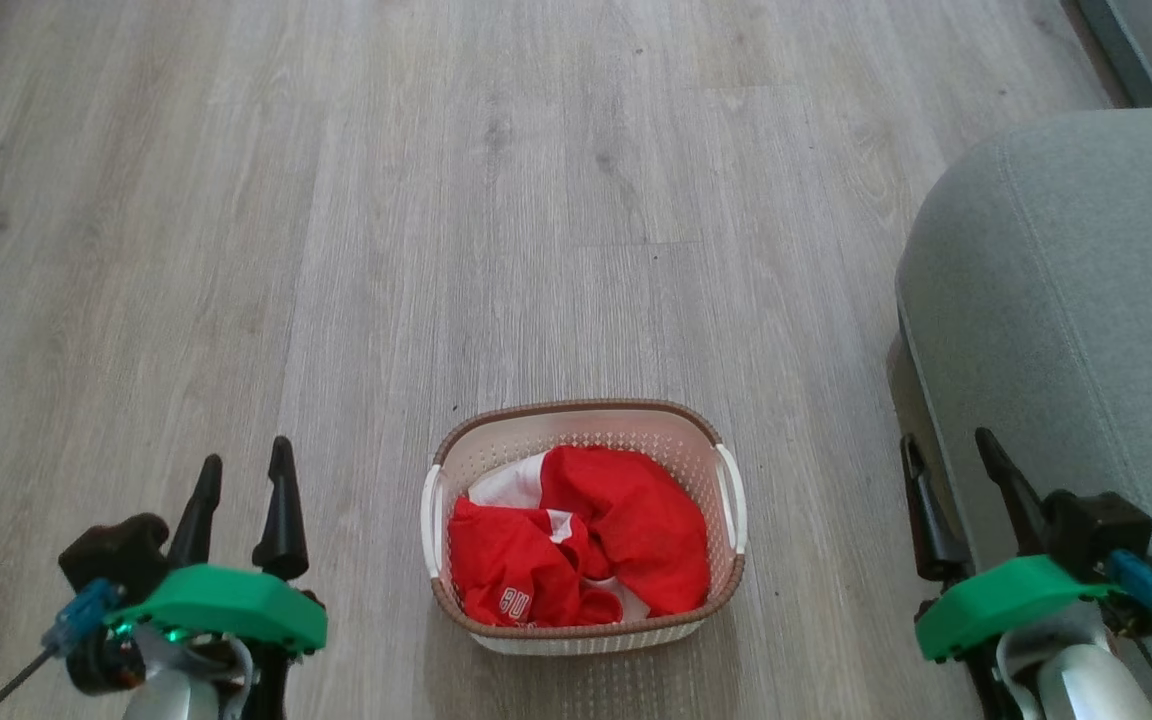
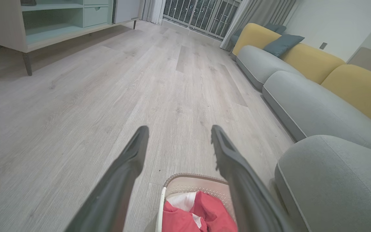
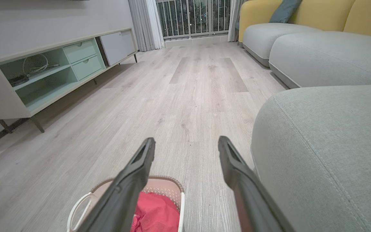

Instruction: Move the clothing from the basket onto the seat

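Head view: red clothing (image 1: 626, 530) lies bunched inside the basket (image 1: 576, 408) on the floor (image 1: 336, 250), near the grey seat (image 1: 1066, 300). Flanking it, the left gripper (image 1: 246, 452) and right gripper (image 1: 944, 437) hover, jaws open and empty.

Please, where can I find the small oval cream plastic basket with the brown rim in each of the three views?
Head view: the small oval cream plastic basket sits at lower centre.
Left wrist view: the basket at bottom edge, near centre, its right side behind a dark finger.
Right wrist view: the basket at bottom edge, left of centre, crossed by a dark finger.
Shared landmark: the large grey fabric seat, right of the basket in every view.
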